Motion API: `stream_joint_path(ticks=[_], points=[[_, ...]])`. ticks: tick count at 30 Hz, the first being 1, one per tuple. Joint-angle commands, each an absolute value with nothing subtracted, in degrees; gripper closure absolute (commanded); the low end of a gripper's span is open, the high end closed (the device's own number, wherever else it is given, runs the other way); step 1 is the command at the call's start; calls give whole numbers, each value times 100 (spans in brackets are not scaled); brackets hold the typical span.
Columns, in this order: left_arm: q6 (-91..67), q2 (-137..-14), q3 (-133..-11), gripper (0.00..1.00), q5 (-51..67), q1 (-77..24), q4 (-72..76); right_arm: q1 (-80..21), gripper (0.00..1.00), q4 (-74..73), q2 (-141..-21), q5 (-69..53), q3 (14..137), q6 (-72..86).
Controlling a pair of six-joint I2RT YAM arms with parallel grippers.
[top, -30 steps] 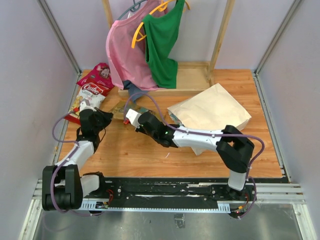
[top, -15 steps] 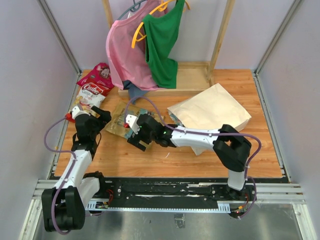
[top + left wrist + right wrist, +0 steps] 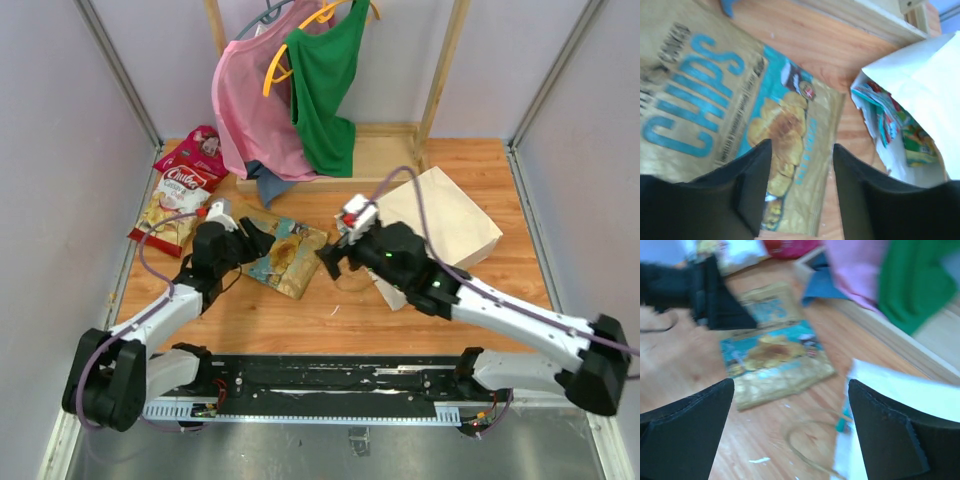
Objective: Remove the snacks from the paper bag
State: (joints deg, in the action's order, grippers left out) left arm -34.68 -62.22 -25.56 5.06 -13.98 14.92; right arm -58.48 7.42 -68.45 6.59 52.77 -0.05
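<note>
Paper bag (image 3: 450, 215): lies flat, right of centre, mouth facing left; teal/red packets (image 3: 888, 122) inside.
R gripper (image 3: 790, 390): fingers apart, empty, just beside mouth, so nearer arm.
L gripper (image 3: 801, 150): fingers apart, over chips packet (image 3: 285, 255), already out, left of bag.

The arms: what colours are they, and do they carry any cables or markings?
Both the left arm and the right arm have white links and black joints, each with a thin purple cable. The fingers are plain black wedges.

Overhead view looks down on the table (image 3: 300, 310); both close wrist views share the chips packet (image 3: 740, 110).
</note>
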Motion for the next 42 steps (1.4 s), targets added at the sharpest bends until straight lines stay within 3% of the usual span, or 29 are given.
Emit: stream_joint_path(ticks=[1,3,7,16,25,34,42], points=[[-3498,-6593,-2155,55,742,-1702,2534,-5276,2,979,-5480,1842,4180,694],[-3519,-6829,-2028,66,861,-1721,2785,-4936,2,978,-4800,1955,3736,1056],[-3637,-7408,-1972,73,809,-1714,3102,-4065,2,1115,-4051,1705,3053,1778],[-4210,-8643,-1919,86,1351,-892,3872,-3744,2,923,-4601,1120,3225,2171],[-4421,-9498,-2447,89,1405,-259,3922,-3738,2,862,-4780,980,3307,2178],[-4997,-9457,-2455,97,1192,249,4086,-3730,2,699,-4443,1037,3218,2070],[-5937,-9455,-2060,99,1269,297,5240,-3733,2,645,-4442,958,3219,2015]])
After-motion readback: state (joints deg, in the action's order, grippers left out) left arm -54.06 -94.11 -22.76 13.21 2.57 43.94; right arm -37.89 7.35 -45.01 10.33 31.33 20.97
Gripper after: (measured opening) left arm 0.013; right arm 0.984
